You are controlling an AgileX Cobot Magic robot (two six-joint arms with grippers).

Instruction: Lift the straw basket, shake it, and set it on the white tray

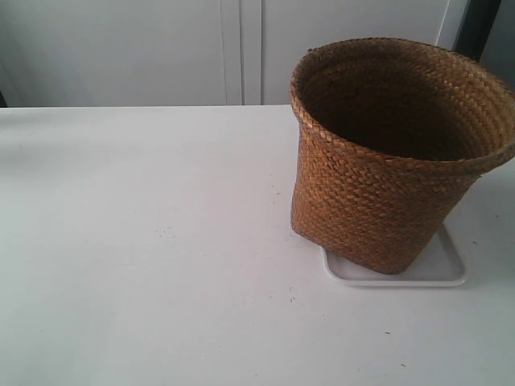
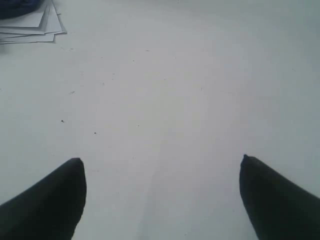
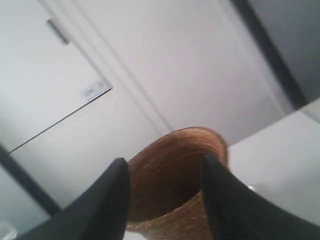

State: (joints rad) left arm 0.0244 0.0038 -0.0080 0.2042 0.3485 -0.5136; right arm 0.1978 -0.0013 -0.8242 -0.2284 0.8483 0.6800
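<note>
The straw basket [image 1: 370,193] sits on white tray [image 1: 445,269]; cabinet label [image 3: 95,91] unreadable.

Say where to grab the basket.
Pinch the braided rim of the basket from above, one finger inside, one outside. It stands mouth up on the tray, and its body looks too wide for the open right gripper to span.
</note>
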